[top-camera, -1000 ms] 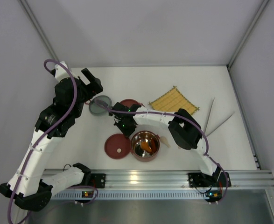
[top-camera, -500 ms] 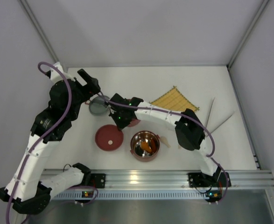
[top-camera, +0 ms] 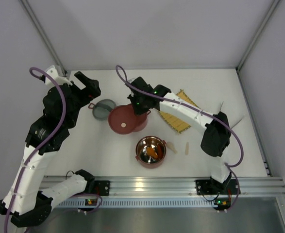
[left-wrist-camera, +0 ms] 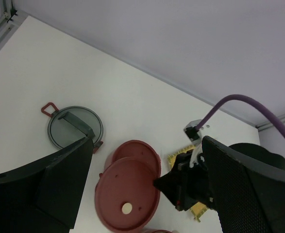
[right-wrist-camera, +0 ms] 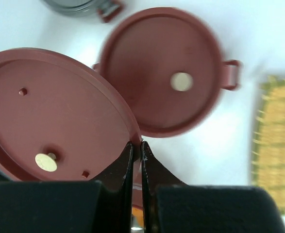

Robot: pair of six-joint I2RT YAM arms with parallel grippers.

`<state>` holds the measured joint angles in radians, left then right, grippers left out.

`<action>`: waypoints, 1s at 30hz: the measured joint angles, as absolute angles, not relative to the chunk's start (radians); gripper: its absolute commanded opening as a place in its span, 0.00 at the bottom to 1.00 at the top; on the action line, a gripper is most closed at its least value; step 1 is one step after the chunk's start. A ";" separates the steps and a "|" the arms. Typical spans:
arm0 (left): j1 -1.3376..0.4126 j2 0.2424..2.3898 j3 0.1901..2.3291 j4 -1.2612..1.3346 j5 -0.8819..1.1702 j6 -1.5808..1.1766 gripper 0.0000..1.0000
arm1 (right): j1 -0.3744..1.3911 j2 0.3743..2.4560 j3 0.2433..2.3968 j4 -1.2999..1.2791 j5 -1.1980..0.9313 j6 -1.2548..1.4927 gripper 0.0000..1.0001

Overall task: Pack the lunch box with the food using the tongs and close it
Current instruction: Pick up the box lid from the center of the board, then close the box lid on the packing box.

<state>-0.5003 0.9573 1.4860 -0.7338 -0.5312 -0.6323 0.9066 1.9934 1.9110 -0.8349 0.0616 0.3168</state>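
Currently right jaws pinch the maroon lid (right-wrist-camera: 50, 116) by its rim, partly over the lidded tier (right-wrist-camera: 166, 73) — left jaws wide.

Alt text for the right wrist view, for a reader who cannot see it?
The right gripper, shut, pinches the rim of a maroon lid that fills the left foreground. Beyond it sits a lidded maroon tier with a pale centre dot, and a yellow mat shows at the right edge.

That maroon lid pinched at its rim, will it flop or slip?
Probably stiff: the lid shows as a flat, unbent disc. It looks smooth, and the right gripper pinches only its edge, so it could pivot or slip.
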 measured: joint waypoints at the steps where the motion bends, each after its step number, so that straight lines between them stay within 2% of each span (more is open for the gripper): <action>1: -0.501 0.957 1.486 -0.734 -0.531 -0.632 0.98 | 0.888 1.973 1.895 -0.836 0.072 0.317 0.00; 11: -0.501 0.976 1.475 -0.739 -0.450 -0.630 0.97 | 0.822 1.773 1.695 -0.842 0.139 0.318 0.00; 22: -0.501 0.965 1.249 -0.749 -0.238 -0.672 0.95 | 0.822 1.441 1.306 -0.871 0.120 0.346 0.00; 30: -0.505 0.933 1.089 -0.743 -0.084 -0.689 0.92 | 0.831 1.348 1.194 -0.867 0.078 0.381 0.00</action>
<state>-0.5053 0.9329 1.0889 -0.7425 -0.0837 -0.6888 0.8307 1.3483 1.1938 -0.8673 0.0784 0.3805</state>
